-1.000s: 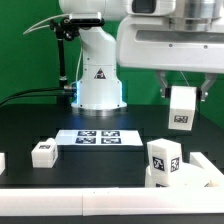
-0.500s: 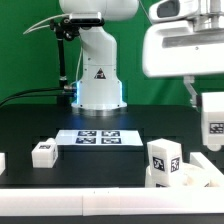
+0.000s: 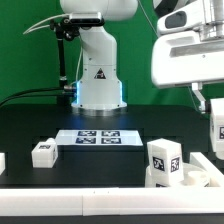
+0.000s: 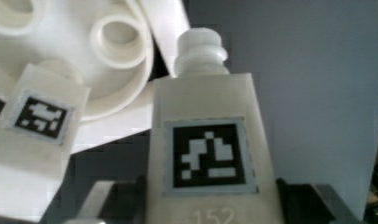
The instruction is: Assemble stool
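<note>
The jaws are gripping a tagged leg [image 4: 207, 130] between them, peg pointing away, while the seat [image 4: 97, 50] and a second leg [image 4: 40, 110] are sitting below them.

Bright even light; blurry wrist view.

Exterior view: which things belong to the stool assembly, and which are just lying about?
Job in hand: seat; held leg, clamped in the gripper; upright leg at the seat; loose leg on the table.
Lying about: marker board; white bar along the table's near edge.
</note>
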Robot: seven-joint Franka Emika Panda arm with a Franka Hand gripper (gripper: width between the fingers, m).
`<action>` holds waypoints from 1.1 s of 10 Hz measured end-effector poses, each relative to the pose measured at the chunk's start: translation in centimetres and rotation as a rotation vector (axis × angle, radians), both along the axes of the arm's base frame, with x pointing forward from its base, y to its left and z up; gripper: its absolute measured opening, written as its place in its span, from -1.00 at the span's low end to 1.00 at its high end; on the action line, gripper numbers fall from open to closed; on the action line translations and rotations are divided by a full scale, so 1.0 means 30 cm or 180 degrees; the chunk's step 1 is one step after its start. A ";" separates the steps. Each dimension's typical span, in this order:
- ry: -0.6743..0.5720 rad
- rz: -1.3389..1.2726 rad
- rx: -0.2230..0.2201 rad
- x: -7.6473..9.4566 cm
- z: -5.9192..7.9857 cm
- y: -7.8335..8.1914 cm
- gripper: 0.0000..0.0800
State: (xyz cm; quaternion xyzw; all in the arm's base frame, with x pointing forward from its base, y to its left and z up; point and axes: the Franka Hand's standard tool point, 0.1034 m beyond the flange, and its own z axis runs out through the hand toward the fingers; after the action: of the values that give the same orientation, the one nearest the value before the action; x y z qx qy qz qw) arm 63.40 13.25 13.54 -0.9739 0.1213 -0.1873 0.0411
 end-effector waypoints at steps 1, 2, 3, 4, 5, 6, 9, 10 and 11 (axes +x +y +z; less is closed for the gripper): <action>-0.0004 0.0023 -0.0026 0.002 -0.001 -0.018 -0.15; 0.0001 0.0016 -0.0014 0.000 -0.002 -0.010 -0.15; 0.0007 -0.0046 0.0023 0.002 -0.002 -0.017 -0.15; 0.0008 -0.0044 0.0025 0.002 -0.003 -0.015 -0.15; 0.0009 -0.0046 0.0027 0.001 -0.003 -0.014 -0.15; 0.0009 -0.0050 0.0030 0.001 -0.003 -0.015 -0.15; -0.0265 0.0037 0.0019 0.006 0.021 -0.015 -0.15; -0.0252 0.0032 0.0021 -0.007 0.011 -0.015 -0.15; -0.0268 0.0032 0.0023 -0.004 0.011 -0.013 -0.15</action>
State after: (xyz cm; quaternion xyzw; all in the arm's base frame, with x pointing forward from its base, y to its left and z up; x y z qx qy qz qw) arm 63.29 12.86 13.87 -0.9656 0.1153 -0.2274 0.0506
